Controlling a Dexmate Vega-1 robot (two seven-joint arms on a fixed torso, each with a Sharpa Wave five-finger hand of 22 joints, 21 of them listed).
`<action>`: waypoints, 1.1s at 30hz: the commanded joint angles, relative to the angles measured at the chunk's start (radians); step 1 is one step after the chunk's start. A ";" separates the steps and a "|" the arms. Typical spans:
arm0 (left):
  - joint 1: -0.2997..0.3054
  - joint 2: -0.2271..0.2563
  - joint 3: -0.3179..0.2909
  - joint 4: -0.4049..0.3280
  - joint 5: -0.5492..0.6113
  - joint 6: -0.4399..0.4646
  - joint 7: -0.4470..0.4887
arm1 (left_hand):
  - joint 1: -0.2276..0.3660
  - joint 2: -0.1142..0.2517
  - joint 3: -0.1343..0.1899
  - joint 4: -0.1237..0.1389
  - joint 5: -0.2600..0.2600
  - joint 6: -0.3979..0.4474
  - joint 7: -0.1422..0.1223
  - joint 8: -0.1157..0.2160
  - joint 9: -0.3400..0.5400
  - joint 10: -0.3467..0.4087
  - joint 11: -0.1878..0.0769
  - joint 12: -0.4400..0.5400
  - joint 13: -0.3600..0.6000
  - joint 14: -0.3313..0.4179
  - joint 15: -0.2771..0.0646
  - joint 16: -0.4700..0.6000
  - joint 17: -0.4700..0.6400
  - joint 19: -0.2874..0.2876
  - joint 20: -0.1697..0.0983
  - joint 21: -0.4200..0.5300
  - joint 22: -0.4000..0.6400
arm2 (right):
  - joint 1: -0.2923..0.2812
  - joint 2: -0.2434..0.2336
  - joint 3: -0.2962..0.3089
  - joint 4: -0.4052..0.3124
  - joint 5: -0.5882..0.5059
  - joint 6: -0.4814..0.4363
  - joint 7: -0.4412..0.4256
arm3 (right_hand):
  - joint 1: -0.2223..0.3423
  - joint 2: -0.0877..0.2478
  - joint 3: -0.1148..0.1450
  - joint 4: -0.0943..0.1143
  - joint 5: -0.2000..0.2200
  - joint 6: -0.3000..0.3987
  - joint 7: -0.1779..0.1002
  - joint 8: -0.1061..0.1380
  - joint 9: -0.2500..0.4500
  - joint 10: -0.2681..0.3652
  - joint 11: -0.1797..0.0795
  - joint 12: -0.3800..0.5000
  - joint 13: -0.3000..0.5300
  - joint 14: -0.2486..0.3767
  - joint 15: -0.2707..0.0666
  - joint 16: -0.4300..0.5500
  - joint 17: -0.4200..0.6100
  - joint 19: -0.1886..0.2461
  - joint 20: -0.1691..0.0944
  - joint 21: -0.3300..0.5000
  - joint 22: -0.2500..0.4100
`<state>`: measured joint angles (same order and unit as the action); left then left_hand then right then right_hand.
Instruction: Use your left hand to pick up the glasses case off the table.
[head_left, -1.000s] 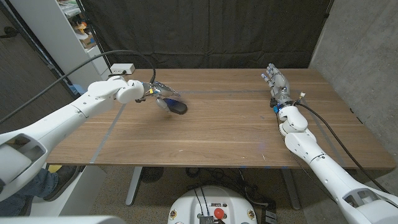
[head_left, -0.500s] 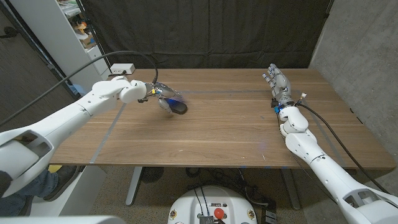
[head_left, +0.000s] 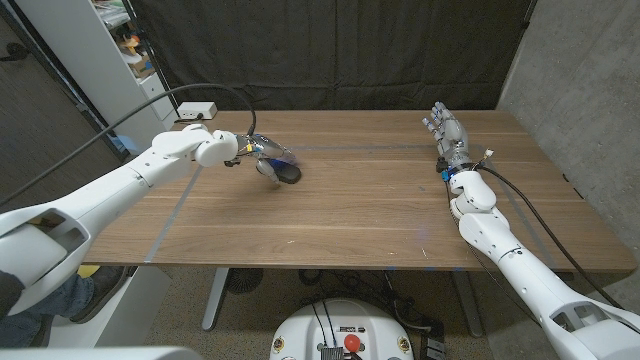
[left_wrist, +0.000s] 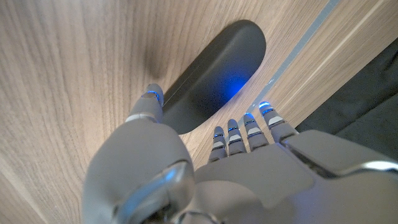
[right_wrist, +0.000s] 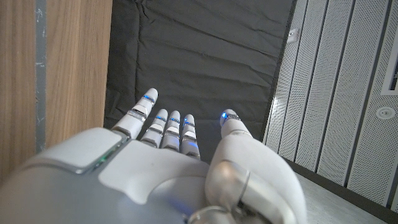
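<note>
Case position: I found the glasses case (left_wrist: 211, 78) directly ahead of my left hand (left_wrist: 205, 168), between thumb and fingers (left_wrist: 242, 134).
Long axis: lay across the palm's opening.
Grasp: fingers bracketed it; not closed on it.
Right hand (head_left: 447, 133): released, well apart.

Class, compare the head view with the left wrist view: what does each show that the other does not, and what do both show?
Head view alone: the right hand standing near the table's far right edge, fingers apart, holding nothing, and a dark curtain behind the table. Left wrist view alone: close detail of the thumb on one side of the glasses case and the fingers on the other, with a blue glow on the case. Both: the left hand, the case and the wooden table.
</note>
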<state>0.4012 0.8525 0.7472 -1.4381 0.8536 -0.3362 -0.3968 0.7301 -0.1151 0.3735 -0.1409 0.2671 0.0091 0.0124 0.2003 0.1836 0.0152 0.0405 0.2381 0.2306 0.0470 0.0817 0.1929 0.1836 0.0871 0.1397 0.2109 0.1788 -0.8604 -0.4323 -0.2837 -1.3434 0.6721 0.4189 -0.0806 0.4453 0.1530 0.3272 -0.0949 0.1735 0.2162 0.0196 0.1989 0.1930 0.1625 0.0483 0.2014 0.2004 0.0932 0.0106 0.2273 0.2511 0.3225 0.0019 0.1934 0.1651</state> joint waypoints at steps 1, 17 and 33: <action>0.016 0.000 0.002 -0.013 -0.010 0.026 0.002 | 0.011 -0.001 -0.005 0.000 0.006 0.011 -0.002 0.004 0.004 0.011 0.000 0.005 0.001 0.004 0.002 0.004 0.001 0.003 0.007 -0.003 0.004 | 0.004 -0.003 0.004 0.011 0.008 0.003 0.015 | -0.005 0.002 -0.002 -0.001 0.006 0.014 0.002 0.002 0.002 0.008 0.000 0.005 0.002 0.007 -0.004 0.007 0.001 0.008 -0.003 0.003 0.005; 0.018 -0.009 0.009 -0.013 -0.013 0.041 -0.003 | 0.015 0.001 -0.006 -0.001 0.008 0.015 -0.003 0.004 0.004 0.015 -0.001 0.006 0.001 0.007 0.001 0.004 0.001 0.005 0.007 -0.003 0.004 | 0.004 0.001 0.011 0.031 0.021 0.012 0.031 | -0.006 0.001 -0.003 -0.001 0.006 0.014 0.001 0.002 0.001 0.011 0.001 0.006 0.002 0.009 -0.004 0.007 0.001 0.008 -0.002 0.002 0.005; 0.037 -0.011 0.008 0.002 -0.024 0.053 0.051 | 0.059 0.014 -0.006 -0.010 0.016 0.082 0.001 0.018 0.004 0.075 -0.017 0.025 -0.001 0.079 -0.035 0.021 0.000 0.075 -0.045 0.016 0.003 | 0.003 0.005 0.016 0.051 0.031 0.019 0.042 | -0.008 0.001 -0.004 -0.001 0.006 0.015 0.000 0.002 0.001 0.015 0.000 0.007 0.002 0.011 -0.005 0.008 0.001 0.009 -0.001 0.002 0.005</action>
<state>0.4216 0.8404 0.7597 -1.4402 0.8374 -0.2932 -0.3887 0.7700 -0.1023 0.3666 -0.1420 0.2757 0.0644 0.0117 0.2079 0.1836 0.0701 0.0302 0.2554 0.2278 0.0946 0.0568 0.2038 0.1814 0.1274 0.0974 0.2149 0.1788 -0.8570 -0.4311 -0.2700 -1.3071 0.6956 0.4327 -0.0480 0.4453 0.1530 0.3272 -0.0949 0.1735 0.2253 0.0213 0.1989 0.1930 0.1735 0.0483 0.2013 0.2004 0.0985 0.0051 0.2273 0.2512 0.3224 0.0018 0.1934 0.1651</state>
